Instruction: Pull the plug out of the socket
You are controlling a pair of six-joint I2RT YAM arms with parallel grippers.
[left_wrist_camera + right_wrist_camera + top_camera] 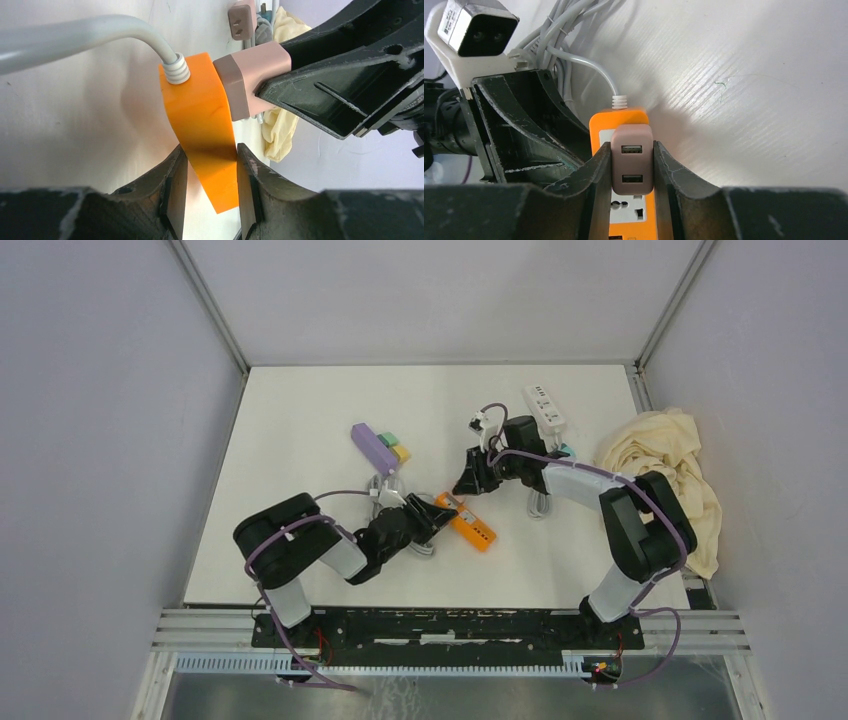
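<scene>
The left gripper [211,156] is clamped across the socket face and back of the orange socket strip [202,125], low in the centre of its wrist view. The right gripper [631,150] is closed on the pink plug [632,165], which juts from the strip's face toward the upper right, square to the strip's length. The plug looks fully seated, though the seam is partly hidden.

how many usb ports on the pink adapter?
2. Both sit on the face of the pink adapter gripped in the right claw: an upper port and a lower port directly beneath it. Its other sides are hidden.
</scene>
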